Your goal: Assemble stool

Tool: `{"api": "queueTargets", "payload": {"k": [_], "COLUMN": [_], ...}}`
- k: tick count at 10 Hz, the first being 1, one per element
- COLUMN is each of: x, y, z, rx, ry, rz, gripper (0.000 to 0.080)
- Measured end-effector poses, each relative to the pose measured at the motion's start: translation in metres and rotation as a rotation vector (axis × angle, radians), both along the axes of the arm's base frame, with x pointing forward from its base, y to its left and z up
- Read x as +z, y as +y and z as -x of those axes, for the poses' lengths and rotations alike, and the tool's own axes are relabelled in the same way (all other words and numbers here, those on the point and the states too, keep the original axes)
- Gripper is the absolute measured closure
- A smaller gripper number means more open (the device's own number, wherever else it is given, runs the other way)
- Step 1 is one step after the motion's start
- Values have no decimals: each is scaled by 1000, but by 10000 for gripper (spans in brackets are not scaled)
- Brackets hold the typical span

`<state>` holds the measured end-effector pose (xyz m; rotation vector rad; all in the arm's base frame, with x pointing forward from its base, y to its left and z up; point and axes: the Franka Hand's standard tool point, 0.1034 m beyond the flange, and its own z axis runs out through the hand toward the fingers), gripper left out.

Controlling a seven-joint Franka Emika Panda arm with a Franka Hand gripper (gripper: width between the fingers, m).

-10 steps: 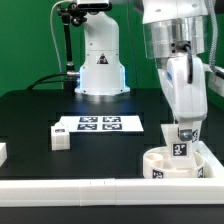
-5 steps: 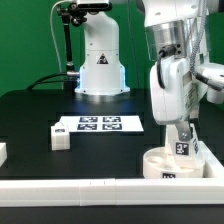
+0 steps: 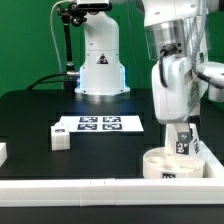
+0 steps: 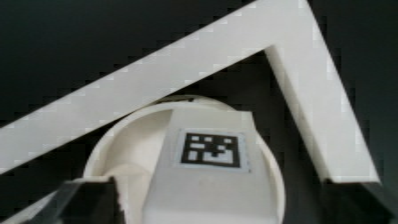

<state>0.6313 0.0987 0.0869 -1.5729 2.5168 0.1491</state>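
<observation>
My gripper [image 3: 181,133] is opening around a white leg block [image 3: 181,147] with a black-and-white tag. The block is upright over the round white seat [image 3: 160,166], which lies at the exterior view's lower right, in the corner of the white rails. The block's lower end reaches the seat's top; I cannot tell whether it is seated. In the wrist view the tagged leg block [image 4: 214,150] is between my fingertips [image 4: 80,203], with the seat [image 4: 128,140] behind it. A second leg block [image 3: 61,139] lies on the table at the left.
The marker board [image 3: 100,124] lies flat mid-table in front of the robot base [image 3: 100,70]. White border rails [image 3: 80,188] run along the front and meet in a corner by the seat [image 4: 285,45]. Another white part [image 3: 2,152] sits at the far left edge.
My hand has turned and shifted slightly above the seat. The leg block stays at about the same spot. Almost nothing changed in the last half second.
</observation>
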Motion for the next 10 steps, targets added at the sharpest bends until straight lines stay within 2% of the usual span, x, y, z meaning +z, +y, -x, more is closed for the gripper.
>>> {"api": "queueTargets", "payload": {"k": [1,3,6,10], "x": [7,18,15,20], "y": [1,2,2,2], "z": [-2,-5,-4,-6], "rx": [31,58,224,690], "ry": [-15,-37,-62,-118], "rz": [-1,-4,16,64], "gripper": [174,155,150,150]}}
